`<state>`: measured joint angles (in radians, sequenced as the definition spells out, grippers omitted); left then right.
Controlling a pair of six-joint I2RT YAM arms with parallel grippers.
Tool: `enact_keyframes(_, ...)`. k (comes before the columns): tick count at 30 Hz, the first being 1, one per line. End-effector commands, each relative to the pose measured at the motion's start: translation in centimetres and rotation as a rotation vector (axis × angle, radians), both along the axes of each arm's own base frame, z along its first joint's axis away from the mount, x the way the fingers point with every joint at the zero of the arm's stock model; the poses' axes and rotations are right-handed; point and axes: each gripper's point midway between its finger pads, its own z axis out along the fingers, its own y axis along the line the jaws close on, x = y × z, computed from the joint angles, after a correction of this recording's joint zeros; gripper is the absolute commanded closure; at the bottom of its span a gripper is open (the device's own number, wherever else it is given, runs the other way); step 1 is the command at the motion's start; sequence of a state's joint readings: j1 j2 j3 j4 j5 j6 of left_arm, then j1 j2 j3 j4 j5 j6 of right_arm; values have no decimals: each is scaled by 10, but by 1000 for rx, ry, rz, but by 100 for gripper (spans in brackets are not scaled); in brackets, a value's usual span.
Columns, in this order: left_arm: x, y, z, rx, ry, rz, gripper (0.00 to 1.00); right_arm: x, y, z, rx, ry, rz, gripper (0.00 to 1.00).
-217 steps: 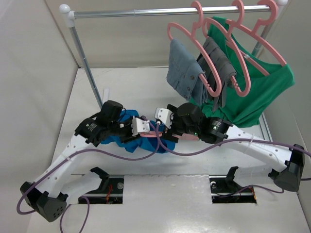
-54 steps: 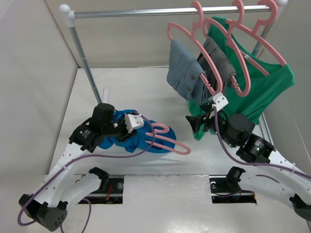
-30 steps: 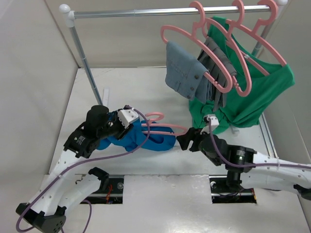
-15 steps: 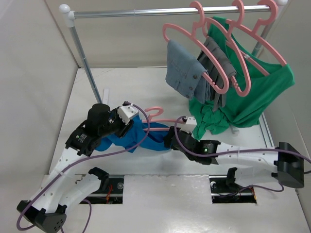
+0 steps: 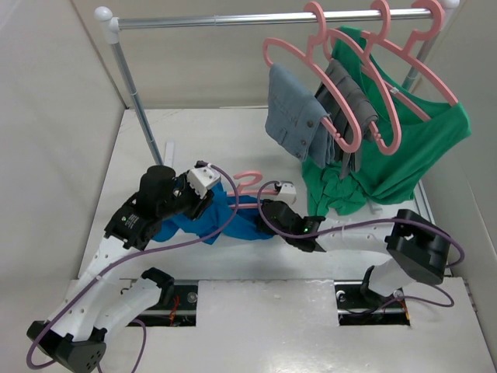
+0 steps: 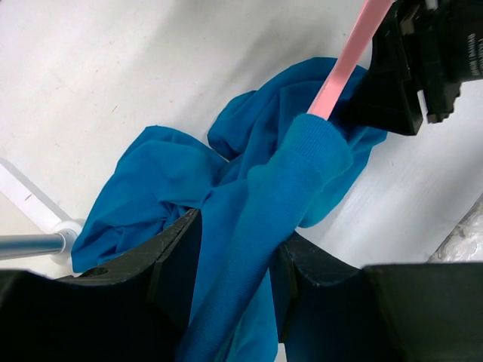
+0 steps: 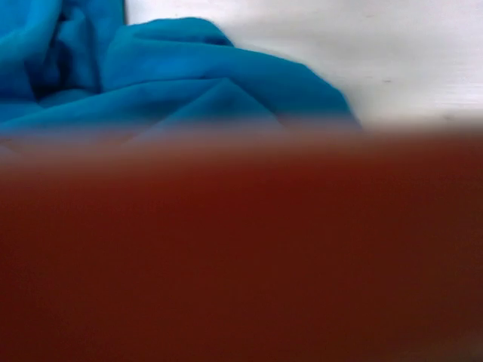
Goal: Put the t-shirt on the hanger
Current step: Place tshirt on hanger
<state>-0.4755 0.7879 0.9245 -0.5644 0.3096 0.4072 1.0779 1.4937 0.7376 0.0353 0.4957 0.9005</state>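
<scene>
White table [image 5: 202, 140]: the blue cloth lies on it.
Metal clothes rack [image 5: 233, 19]: at the back, with grey garments [image 5: 295, 116] and a green shirt [image 5: 419, 148] hanging.
Crumpled blue cotton t-shirt [image 5: 225, 221]: a heap between both grippers.
Thin salmon-pink plastic hanger [image 6: 341, 64]: one end goes into a ribbed opening of the t-shirt.
Left gripper [image 6: 235, 241]: jaws clamped on a t-shirt fold.
Right gripper [image 5: 265, 208]: at the hanger's bar; I cannot tell how the jaws stand, as its camera view is blurred.

Left arm [image 5: 116, 237] bent forward, jaws pinching the t-shirt [image 6: 249, 219]; right arm [image 5: 353, 231] stretched low leftward, jaws' state unclear.
</scene>
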Motion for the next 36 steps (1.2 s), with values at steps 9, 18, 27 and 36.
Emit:
enact_keyframes(9, 8, -5, 25, -96, -50, 37, 100, 4, 9, -32, 117, 11, 151, 100)
enact_keyframes(18, 1, 5, 12, 25, -65, -25, 100, 3, -72, -29, 61, 20, -91, 100)
enact_keyframes(27, -17, 5, 29, 24, -124, -112, 100, -9, -126, -52, -61, 106, -205, 100)
enact_keyframes(36, -52, 7, -2, 122, 17, -278, 100, 6, -172, -39, -116, 71, -316, 100)
